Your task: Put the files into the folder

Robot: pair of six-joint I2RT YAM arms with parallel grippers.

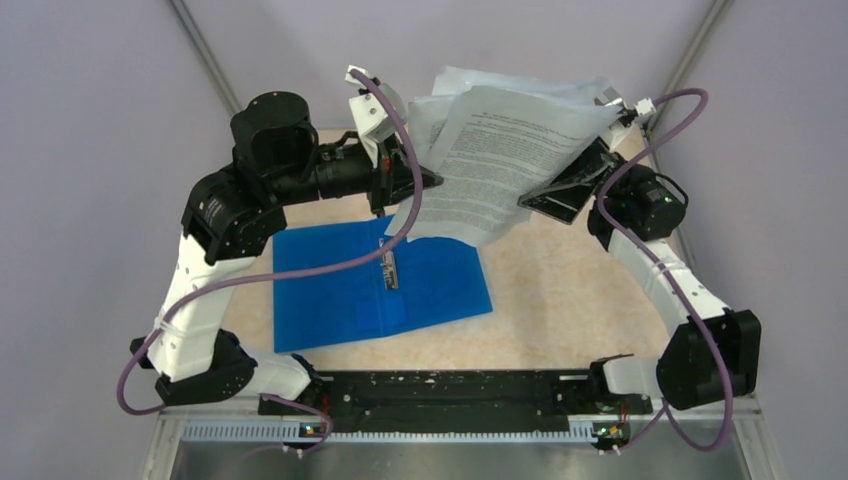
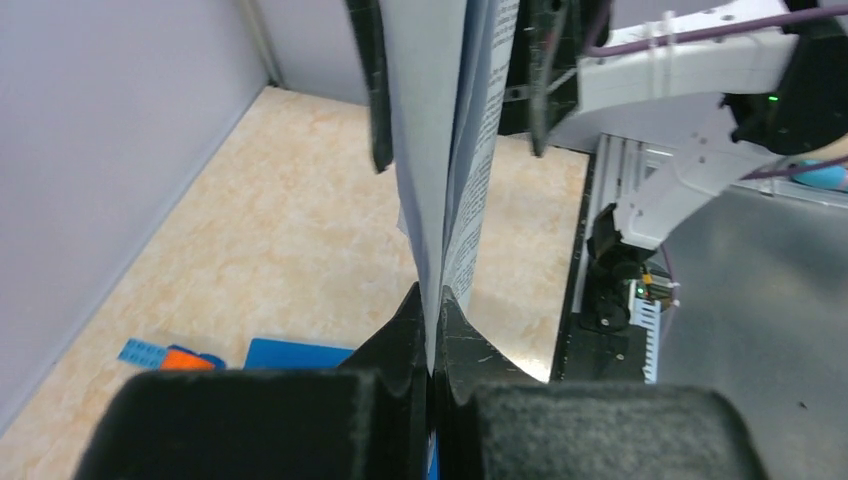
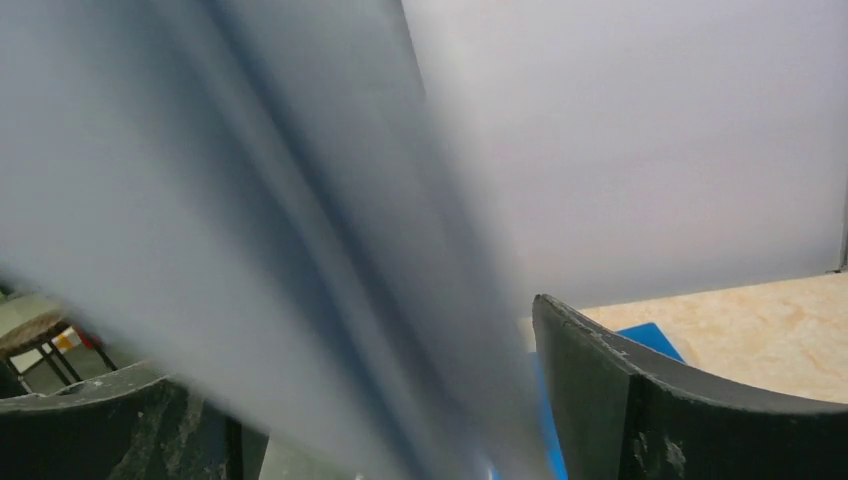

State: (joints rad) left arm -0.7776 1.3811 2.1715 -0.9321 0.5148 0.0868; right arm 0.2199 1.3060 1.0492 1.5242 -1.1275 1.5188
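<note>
On the beige table (image 1: 570, 300) the folder (image 1: 330, 290) lies open and flat, its metal clip (image 1: 390, 268) showing. Above its far edge the files (image 1: 500, 160) hang in the air. The left gripper (image 2: 430, 298) pinches their edge tight. The right gripper (image 3: 360, 345) stands wide, blurred sheets passing between its fingers.

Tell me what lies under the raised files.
The open folder lies flat on the table beneath the files, its metal clip showing. They hide its far right corner and the table behind.
</note>
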